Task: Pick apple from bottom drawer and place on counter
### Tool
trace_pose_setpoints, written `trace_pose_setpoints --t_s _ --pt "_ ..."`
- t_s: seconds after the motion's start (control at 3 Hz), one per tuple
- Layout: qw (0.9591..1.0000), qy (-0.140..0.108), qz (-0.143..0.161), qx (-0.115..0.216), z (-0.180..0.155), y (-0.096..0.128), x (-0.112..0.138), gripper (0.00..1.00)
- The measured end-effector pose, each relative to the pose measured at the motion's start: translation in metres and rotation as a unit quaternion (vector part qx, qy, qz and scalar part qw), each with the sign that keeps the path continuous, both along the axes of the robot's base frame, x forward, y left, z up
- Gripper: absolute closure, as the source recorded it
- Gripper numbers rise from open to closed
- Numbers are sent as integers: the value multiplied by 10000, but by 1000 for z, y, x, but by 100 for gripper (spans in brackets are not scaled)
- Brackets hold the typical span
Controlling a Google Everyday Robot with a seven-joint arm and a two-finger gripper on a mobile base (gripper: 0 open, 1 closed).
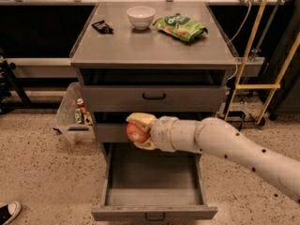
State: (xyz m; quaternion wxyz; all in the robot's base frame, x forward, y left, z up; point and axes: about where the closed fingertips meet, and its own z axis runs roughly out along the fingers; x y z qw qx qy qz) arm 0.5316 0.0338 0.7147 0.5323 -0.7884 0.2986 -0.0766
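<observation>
The red-orange apple [136,132] is held in my gripper [138,131], whose yellowish fingers [141,119] are shut around it. It hangs in front of the middle drawer's face, above the open bottom drawer [154,177], which looks bare inside. My white arm [234,146] reaches in from the lower right. The grey counter [150,46] on top of the cabinet lies above and behind the gripper.
On the counter stand a white bowl [140,16], a green snack bag [180,26] and a small black object [102,26]. A clear bin with bottles [75,114] sits left of the cabinet. A yellow frame [262,74] stands at the right. A shoe [7,212] lies at the lower left.
</observation>
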Motion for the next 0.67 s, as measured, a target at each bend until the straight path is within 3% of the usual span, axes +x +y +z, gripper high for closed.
trace_pose_setpoints --t_s 0.33,0.67 --pt "9997 -119 -87 -170 30 3 -2 100" --pt "9997 -123 -83 -172 30 4 -2 100"
